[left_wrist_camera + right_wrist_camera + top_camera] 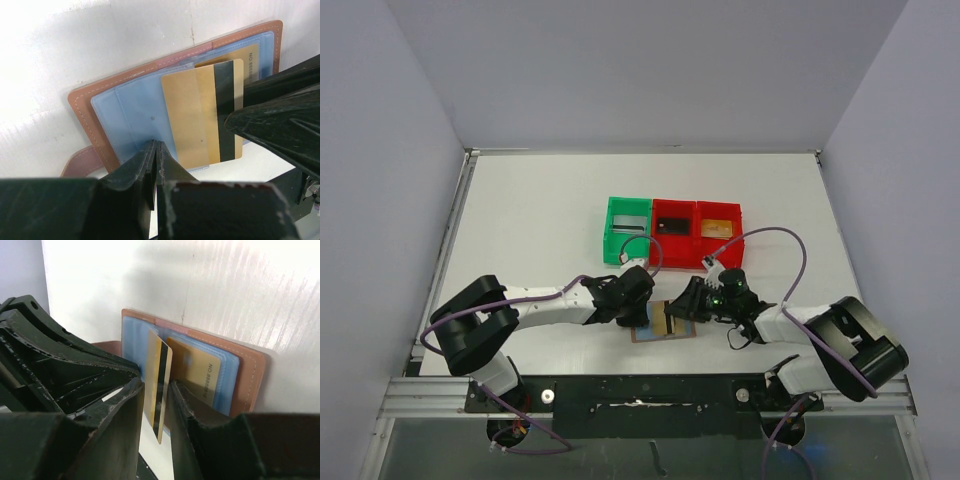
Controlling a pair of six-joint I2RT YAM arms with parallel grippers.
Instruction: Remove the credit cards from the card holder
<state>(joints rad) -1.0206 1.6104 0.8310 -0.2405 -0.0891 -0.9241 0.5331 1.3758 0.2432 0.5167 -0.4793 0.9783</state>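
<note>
The tan-brown card holder (684, 331) lies open on the table, blue lining up; it also shows in the left wrist view (87, 117) and the right wrist view (250, 372). A gold card with a black stripe (192, 115) sticks halfway out of a pocket. A second gold card (248, 62) sits inside a pocket. My left gripper (156, 146) is shut and its tips press on the blue lining. My right gripper (157, 385) has its jaws apart on either side of the striped card (159, 372), which stands tilted between them.
A green bin (613, 240) holds a silvery card. Two red bins (675, 240) beside it hold a dark card and a gold card. Both arms crowd over the card holder near the table's front edge. The right gripper's fingers (275, 125) fill the right of the left wrist view.
</note>
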